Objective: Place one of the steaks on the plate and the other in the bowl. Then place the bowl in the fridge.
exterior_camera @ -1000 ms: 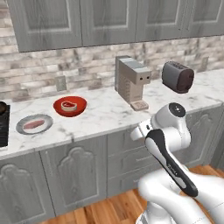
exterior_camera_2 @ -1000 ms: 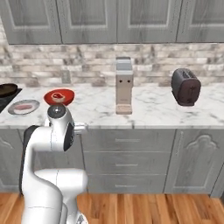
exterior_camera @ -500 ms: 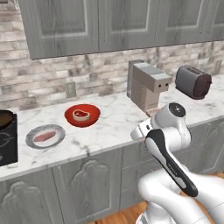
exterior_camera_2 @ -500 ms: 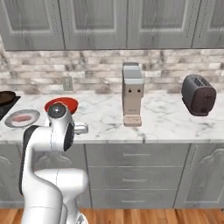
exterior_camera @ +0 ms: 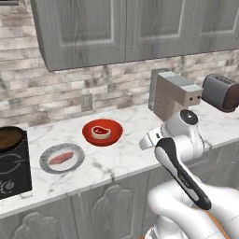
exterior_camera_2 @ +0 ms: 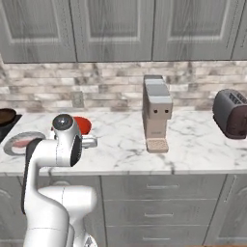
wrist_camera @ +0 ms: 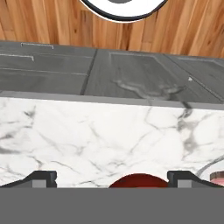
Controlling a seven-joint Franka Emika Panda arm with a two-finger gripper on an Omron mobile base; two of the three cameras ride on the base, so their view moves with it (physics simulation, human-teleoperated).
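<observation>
Listing the task's things first: bowl (exterior_camera: 102,132), red, mid-bench toward the left, with the rimmed steak (exterior_camera: 100,131) lying in it; plate (exterior_camera: 61,158), grey, just beside the bowl on its left and nearer the front edge, with the flat pink steak (exterior_camera: 60,158) on it. We judge both steak placements done; the bowl's trip to the fridge is what is left.

Change: across the last second the whole scene has slid in both base views, so we read it as the base driving, not the things moving; bowl and plate now sit closer and larger. That suits lining up on the bowl.

Gripper (wrist_camera: 112,178): jaws fully spread, holding nothing, hanging above the bench with the bowl's rim just showing between the tips.

Outward: coffee machine (exterior_camera: 173,95) against the back wall; toaster (exterior_camera: 223,92) at the right end; dark pan (exterior_camera: 10,138) on the stove at the left end.

Hidden or unclear: in the right base view the arm covers most of the bowl. Pan and toaster are cut by the frame edges.
</observation>
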